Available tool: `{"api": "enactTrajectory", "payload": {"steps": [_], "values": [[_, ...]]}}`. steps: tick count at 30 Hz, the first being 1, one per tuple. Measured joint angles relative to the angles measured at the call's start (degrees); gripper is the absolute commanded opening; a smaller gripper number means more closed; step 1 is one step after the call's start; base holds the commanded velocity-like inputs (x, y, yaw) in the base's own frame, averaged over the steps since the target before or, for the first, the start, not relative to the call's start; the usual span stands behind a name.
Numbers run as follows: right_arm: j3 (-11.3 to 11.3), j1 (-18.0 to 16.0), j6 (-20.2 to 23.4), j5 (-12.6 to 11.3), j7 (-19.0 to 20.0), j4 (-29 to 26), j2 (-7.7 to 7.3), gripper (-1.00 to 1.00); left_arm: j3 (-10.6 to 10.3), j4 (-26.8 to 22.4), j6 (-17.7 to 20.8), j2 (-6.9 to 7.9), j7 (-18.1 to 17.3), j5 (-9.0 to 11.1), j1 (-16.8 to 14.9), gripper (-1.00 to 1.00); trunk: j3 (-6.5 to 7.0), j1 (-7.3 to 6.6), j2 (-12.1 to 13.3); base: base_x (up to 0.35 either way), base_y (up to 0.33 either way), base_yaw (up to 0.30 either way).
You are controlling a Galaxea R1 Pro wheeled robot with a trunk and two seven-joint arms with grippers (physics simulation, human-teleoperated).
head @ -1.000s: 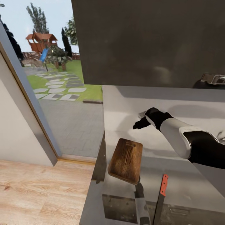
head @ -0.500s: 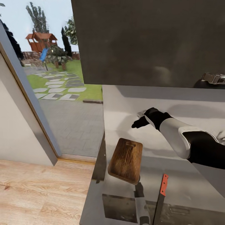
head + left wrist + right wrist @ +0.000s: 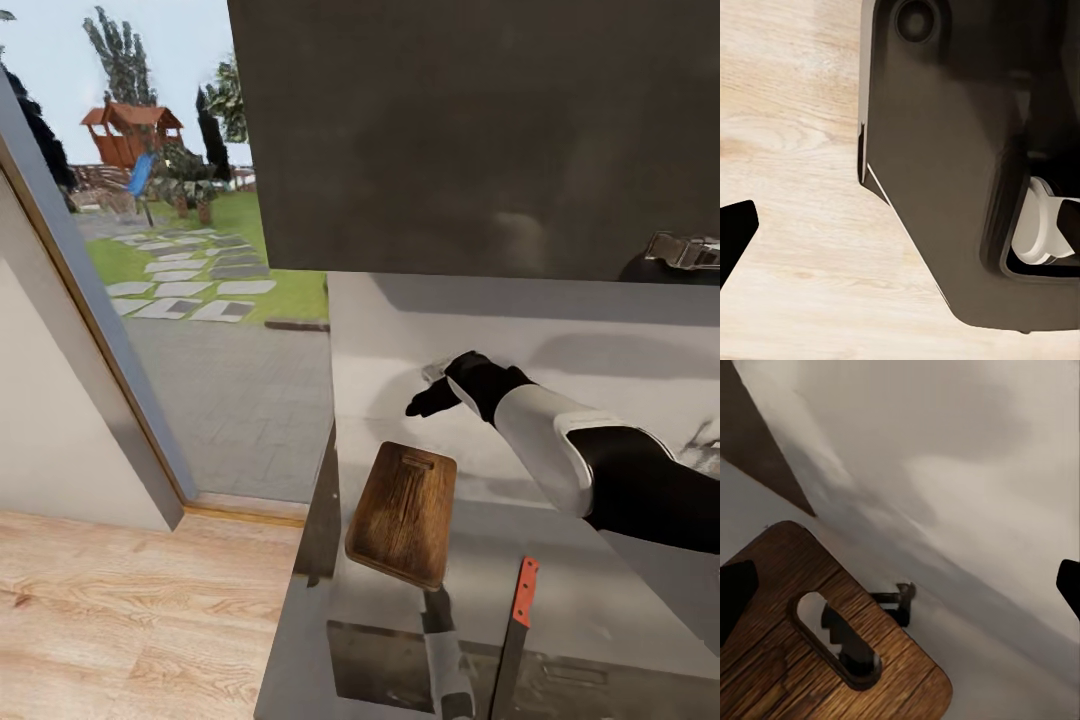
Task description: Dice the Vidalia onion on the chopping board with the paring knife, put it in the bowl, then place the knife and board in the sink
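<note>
The dark brown chopping board [image 3: 402, 515] lies on the grey countertop [image 3: 600, 580] near its left end, slot end toward the wall. To its right lies the paring knife [image 3: 522, 595], orange-red handle away from me. My right gripper [image 3: 425, 390] hangs open above the counter just beyond the board's far end, nothing between its fingers. In the right wrist view the board's slot [image 3: 836, 641] sits between the spread fingertips [image 3: 735, 592]. My left gripper [image 3: 900, 225] hangs open over the wood floor beside my dark base. The onion, sink and bowl are out of view.
A glossy dark upper cabinet [image 3: 470, 130] hangs over the counter. Left of the counter's end an opening looks onto a paved garden [image 3: 190, 280], with light wood floor [image 3: 130, 620] below. The cabinet's metal handle is at the far right.
My right arm has reached further left along the wall, carrying the open gripper past the board's far end. Board and knife have not moved.
</note>
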Motion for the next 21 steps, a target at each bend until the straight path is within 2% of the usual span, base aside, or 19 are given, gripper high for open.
{"api": "enactTrajectory", "payload": {"steps": [13, 21], "values": [[0.0, 0.3, 0.0, 0.0, 0.0, 0.0, 0.26, 1.0, 0.0, 0.0, 0.0, 0.0, 0.0, 0.0, 0.0, 1.0, 0.0, 0.0, 0.0, 0.0, 0.0, 0.0], [0.0, 0.4, 0.1, 0.1, -0.1, 0.0, -0.39, 1.0, 0.0, 0.0, 0.0, 0.0, 0.0, 0.0, 0.0, 1.0, 0.0, 0.0, 0.0, 0.0, 0.0, 0.0]]}}
